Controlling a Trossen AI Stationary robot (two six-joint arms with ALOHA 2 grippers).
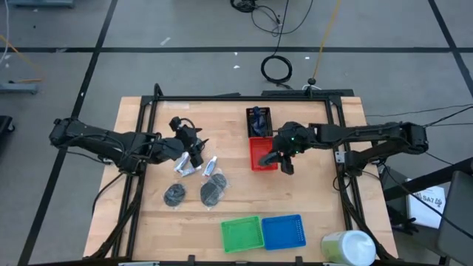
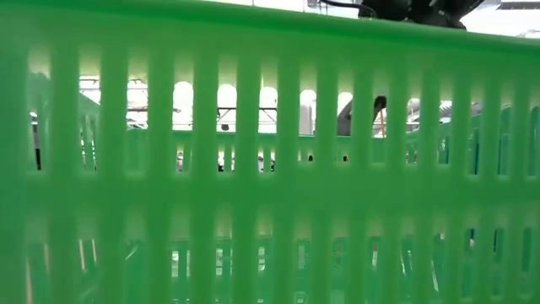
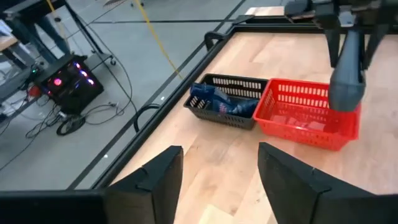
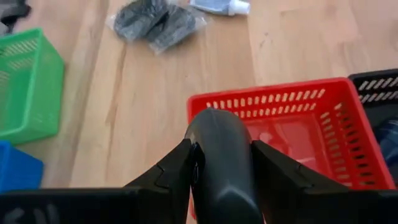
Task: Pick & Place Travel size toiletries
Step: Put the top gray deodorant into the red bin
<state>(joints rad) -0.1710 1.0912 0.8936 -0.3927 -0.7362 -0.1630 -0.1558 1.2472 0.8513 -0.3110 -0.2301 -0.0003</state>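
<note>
Right jaws grip dark bottle (image 4: 221, 155) over red basket (image 4: 339, 118); left jaws open; black basket (image 3: 227, 84) holds blue packets.

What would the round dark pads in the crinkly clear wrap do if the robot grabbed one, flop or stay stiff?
Probably flop a little: the two pads lie flat and thin on the table. They look light for their size. The clear wrap looks crinkly, and it might slip between the fingers. Being flat, they should not roll.

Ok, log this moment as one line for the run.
right gripper: shut on dark bottle, over red basket | left gripper: open, empty, above the toiletries | black basket: blue packet inside | round pads: on table
</note>
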